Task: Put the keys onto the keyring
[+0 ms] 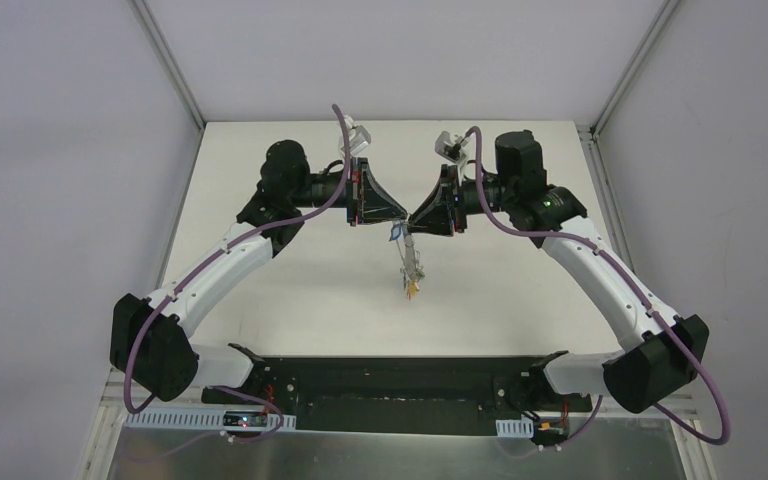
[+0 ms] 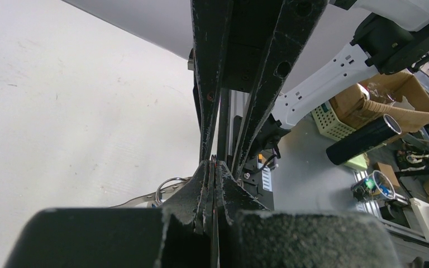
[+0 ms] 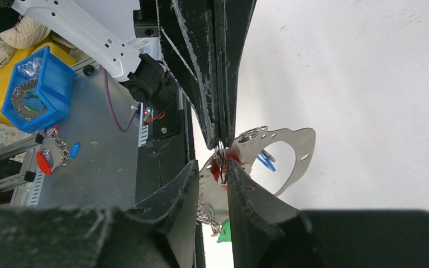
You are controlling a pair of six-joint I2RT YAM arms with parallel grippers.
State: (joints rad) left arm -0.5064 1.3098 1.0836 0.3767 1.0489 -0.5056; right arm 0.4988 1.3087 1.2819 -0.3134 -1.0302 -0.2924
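Two tips shown meeting above white table (image 1: 290, 260). Black two-finger left gripper (image 2: 213, 165): pads pressed together, thin grey wire keyring (image 3: 221, 167) judged pinched at seam. Black two-finger right gripper (image 3: 212, 165): jaws apart, wire and red oblong tag (image 3: 232, 156) straddled, contact not determinable. Silver keys with coloured tags (image 1: 412, 272) hung below tips, long axis toward arm bases. Ring lies directly ahead of right fingers, so right arm is judged better placed for threading.
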